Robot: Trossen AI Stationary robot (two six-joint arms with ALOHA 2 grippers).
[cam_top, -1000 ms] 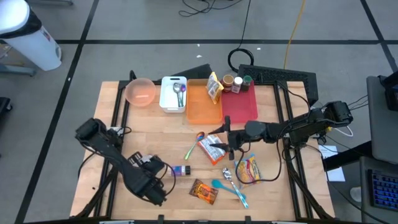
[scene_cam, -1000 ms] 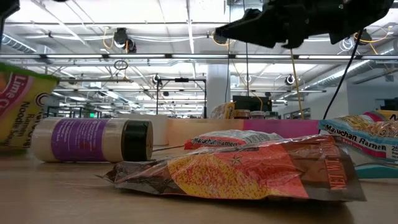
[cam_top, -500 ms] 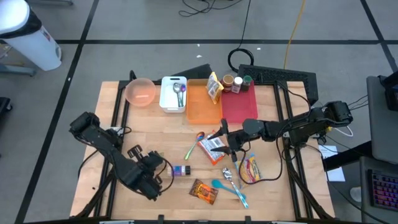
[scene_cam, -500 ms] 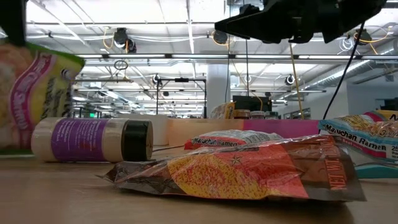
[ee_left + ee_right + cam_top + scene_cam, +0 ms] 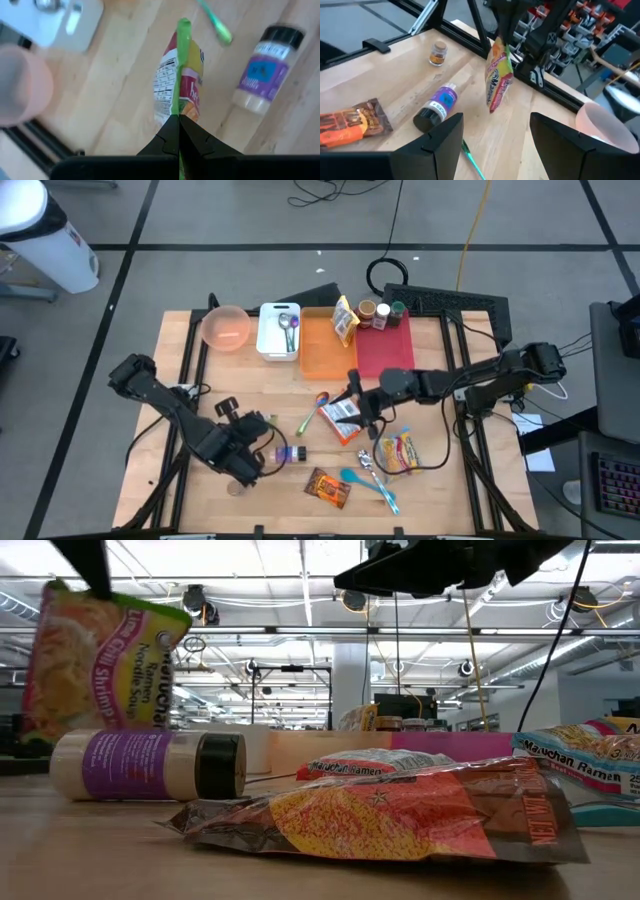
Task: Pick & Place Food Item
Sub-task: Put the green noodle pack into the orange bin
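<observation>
High view: the left tool [image 5: 247, 452] reaches across the lower left of the counter [image 5: 430, 490], clamped on the top edge of a ramen packet [image 5: 95, 655], which hangs clear of the wood at the low view's upper left. A second ago that packet sat lower, cut off by the frame edge. The right tool [image 5: 358, 408] hovers mid-frame, fingers apart, empty. From above the packet is hard to make out.

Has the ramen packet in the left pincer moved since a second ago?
Yes. In the low view the ramen packet has risen clear above the purple-labelled bottle, pinched shut in the left pincer.
</observation>
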